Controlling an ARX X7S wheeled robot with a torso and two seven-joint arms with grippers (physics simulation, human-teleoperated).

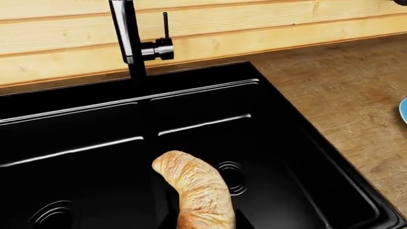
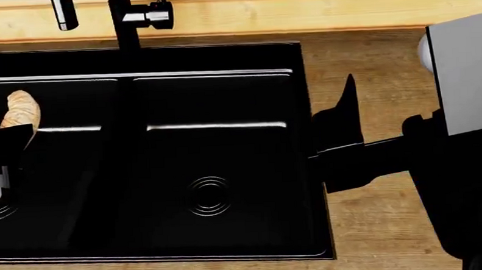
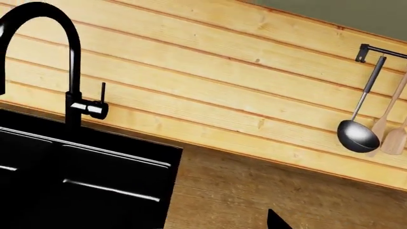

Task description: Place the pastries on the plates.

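We pinch the flaky, crushable croissant point(image 1: 197, 191) by its near end in our left gripper point(image 2: 2, 160), best held gently.

The head view looks steeply down on the sink point(image 2: 213, 57). Both wrist views sit lower and nearer, facing the far wall; all share the faucet point(image 1: 130, 43).

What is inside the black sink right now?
Only drains show in the sink. A croissant, held up by the left fingers, hangs over it. Its lower end is out of frame.
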